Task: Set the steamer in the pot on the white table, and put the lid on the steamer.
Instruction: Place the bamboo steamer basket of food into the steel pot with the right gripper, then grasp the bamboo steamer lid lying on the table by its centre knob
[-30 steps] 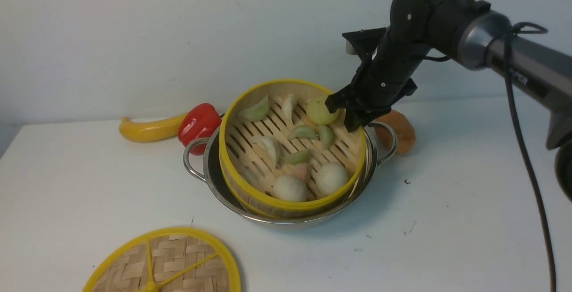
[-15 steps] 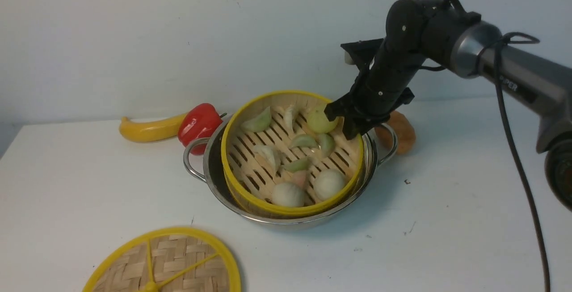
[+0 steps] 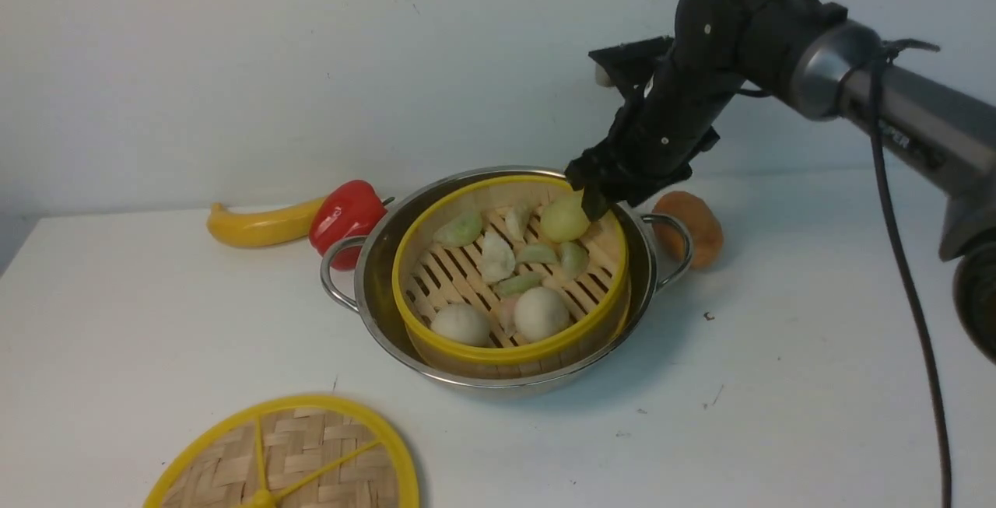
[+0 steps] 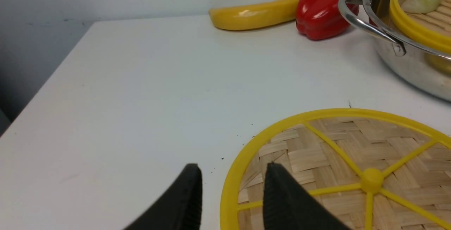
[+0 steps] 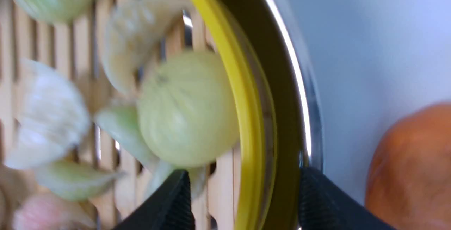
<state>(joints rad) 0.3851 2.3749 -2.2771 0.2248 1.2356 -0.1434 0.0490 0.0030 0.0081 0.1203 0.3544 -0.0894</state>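
Observation:
The steamer (image 3: 510, 354), a yellow-rimmed bamboo basket of pale dumplings and buns, sits level inside the shiny pot (image 3: 467, 380) on the white table (image 3: 156, 298). My right gripper (image 3: 593, 193) hangs just above the steamer's far right rim, open. In the right wrist view its fingers (image 5: 243, 187) straddle the steamer rim (image 5: 246, 117) and the pot rim (image 5: 299, 92) without touching them. The lid (image 3: 296, 453) lies flat at the front left. In the left wrist view my left gripper (image 4: 232, 184) is open, low over the lid's (image 4: 334, 152) near rim.
A yellow banana (image 3: 261, 224) and a red pepper (image 3: 346, 216) lie behind the pot's left handle (image 3: 334, 275). A brown round bun (image 3: 696, 228) sits against the right handle. The table's left edge (image 4: 45, 82) drops off beside the lid.
The steamer went from tilted and raised to settled level in the pot. My right gripper opened and let go of its rim. The lid has not moved.

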